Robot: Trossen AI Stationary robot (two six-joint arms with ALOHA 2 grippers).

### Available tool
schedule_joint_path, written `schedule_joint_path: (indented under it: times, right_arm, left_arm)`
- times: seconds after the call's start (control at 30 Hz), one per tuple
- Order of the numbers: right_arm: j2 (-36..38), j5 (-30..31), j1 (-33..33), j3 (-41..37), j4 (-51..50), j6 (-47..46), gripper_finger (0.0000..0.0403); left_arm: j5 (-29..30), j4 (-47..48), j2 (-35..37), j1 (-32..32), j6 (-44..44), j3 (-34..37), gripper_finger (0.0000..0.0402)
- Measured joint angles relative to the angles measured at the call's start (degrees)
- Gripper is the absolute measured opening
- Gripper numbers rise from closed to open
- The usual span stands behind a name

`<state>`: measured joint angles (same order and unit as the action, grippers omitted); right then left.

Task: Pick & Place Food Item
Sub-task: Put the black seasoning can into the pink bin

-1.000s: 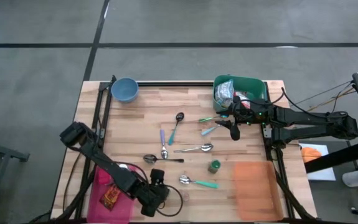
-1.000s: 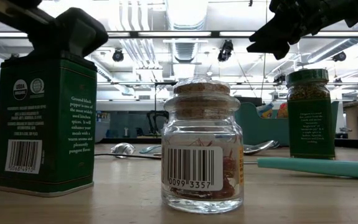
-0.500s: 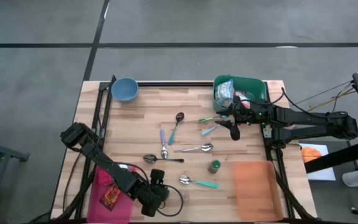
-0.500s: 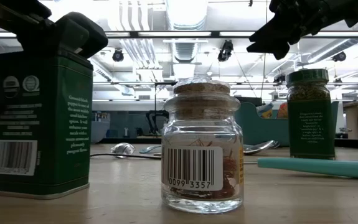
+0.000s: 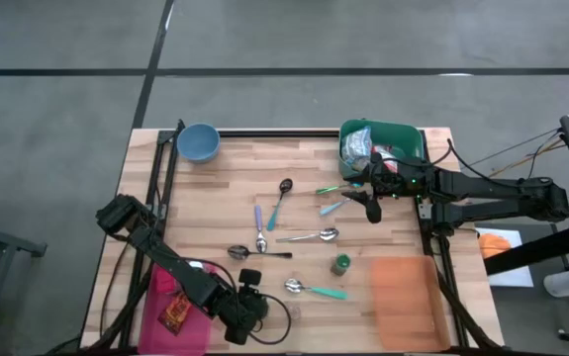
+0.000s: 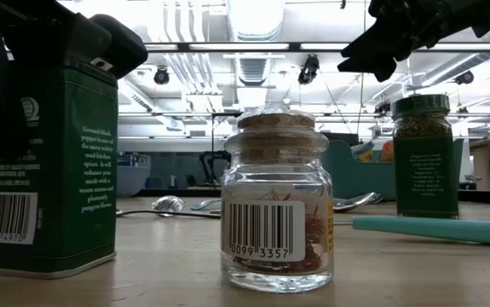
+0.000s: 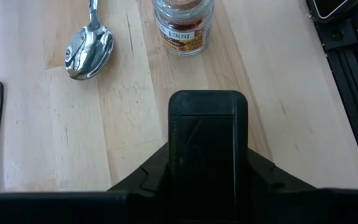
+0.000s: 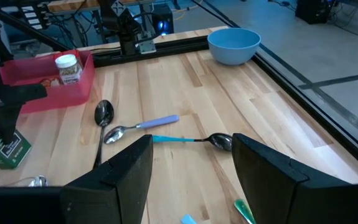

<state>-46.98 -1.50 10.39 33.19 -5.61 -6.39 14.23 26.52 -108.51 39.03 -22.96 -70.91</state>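
Down at the near edge of the wooden desk, the left gripper is angled steeply down over the dark green rectangular pepper tin. And the dark fingers are clamped on it! The left wrist view shows the tin's black lid wedged squarely between them, and the low view has dark gripper parts pressed on the tin's top and left side. The tin stands upright with its base on the desk, just beside the pink plastic tray.

Near the tin, but clear of it, stands a small glass jar with a cork stopper, barcode facing the low camera. A shiny steel spoon lies beside that jar. Farther back is a green-lidded spice jar, upright, with a teal-handled spoon lying close to it.

Over on the other side, the right gripper hangs above the desk next to the green plastic bin. Its fingers are spread apart with nothing between them. A blue round bowl sits at the far left corner, and a flat orange mat lies near the right edge.
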Motion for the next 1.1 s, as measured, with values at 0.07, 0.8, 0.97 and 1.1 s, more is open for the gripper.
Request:
schedule_joint_path:
  times: [0.07,0.8,0.97,1.1]
  right_arm:
    - [0.02,0.02,0.0,0.0,0.0,0.0,0.0214]
    - [0.01,0.02,0.0,0.01,0.0,0.0,0.0214]
    - [0.0,0.02,0.0,0.0,0.0,0.0,0.0214]
    - [0.01,0.01,-0.01,0.0,0.0,0.01,0.0214]
  left_arm:
    - [0.1,0.0,0.0,0.0,0.0,0.0,0.012]
    - [4.35,6.38,9.37,2.41,-14.32,-0.39,0.0118]
    - [10.29,9.13,15.19,6.65,-20.91,-0.44,0.0118]
    - [14.73,14.24,18.75,10.64,-29.54,-0.44,0.0118]
